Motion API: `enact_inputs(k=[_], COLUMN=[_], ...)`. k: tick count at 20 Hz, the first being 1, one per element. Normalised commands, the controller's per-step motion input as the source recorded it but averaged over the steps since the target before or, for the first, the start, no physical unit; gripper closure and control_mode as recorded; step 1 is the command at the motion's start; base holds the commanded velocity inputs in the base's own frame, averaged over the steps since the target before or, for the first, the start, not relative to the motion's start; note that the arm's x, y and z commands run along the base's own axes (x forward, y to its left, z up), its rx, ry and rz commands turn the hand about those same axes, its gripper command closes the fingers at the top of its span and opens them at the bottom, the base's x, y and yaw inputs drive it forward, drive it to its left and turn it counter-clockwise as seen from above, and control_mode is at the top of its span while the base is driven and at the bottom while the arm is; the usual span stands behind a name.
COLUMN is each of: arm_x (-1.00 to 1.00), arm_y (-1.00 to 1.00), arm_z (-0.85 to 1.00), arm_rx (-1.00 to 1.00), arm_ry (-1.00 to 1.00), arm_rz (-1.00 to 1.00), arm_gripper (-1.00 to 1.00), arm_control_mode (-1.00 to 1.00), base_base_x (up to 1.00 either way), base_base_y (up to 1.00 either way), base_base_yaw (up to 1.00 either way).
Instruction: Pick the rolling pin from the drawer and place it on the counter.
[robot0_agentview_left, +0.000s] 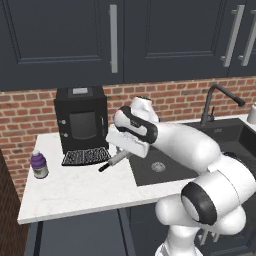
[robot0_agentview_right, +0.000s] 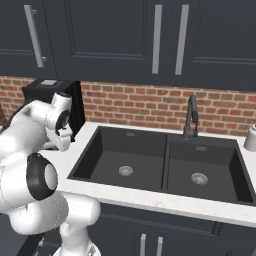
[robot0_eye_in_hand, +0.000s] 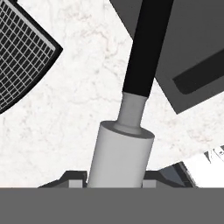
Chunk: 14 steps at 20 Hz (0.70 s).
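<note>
The rolling pin is showing as a smooth, matte, pale grey cylinder that is stepping down through a short grey collar into a slim, round black handle. In the hand view its body is sitting between the two dark finger tips, so the gripper is closing on it and holding it. In the left base view the rolling pin is sticking out below the hand, tilting down, with its black handle tip pointing to the front left and hanging just above the worktop.

The worktop is a white stone slab with faint grey marbling and a thin edge. The coffee machine is a boxy black block standing on it against the brick wall, and a flat black drip tray with a fine wire-mesh grid is lying in front of the machine. The rolling pin is hanging just to the right of that tray, between it and the black inset sink. A small purple bottle with a pale label is standing left of the coffee machine.
</note>
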Motion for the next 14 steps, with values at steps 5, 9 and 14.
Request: enact_inputs(k=[5, 9, 14], arm_x=[0.39, 0.19, 0.03], arm_y=[0.03, 0.11, 0.28], arm_z=[-0.45, -0.79, -0.68], arm_rx=[-0.06, -0.12, -0.17], arm_ry=[0.27, 0.2, 0.07], arm_rz=[-0.01, 0.0, 0.0], arm_gripper=[1.0, 1.0, 1.0], arm_control_mode=[-1.0, -1.0, -1.0], base_base_x=[0.0, 0.0, 0.0], base_base_y=[0.0, 0.0, 0.0], base_base_yaw=[0.0, 0.0, 0.0])
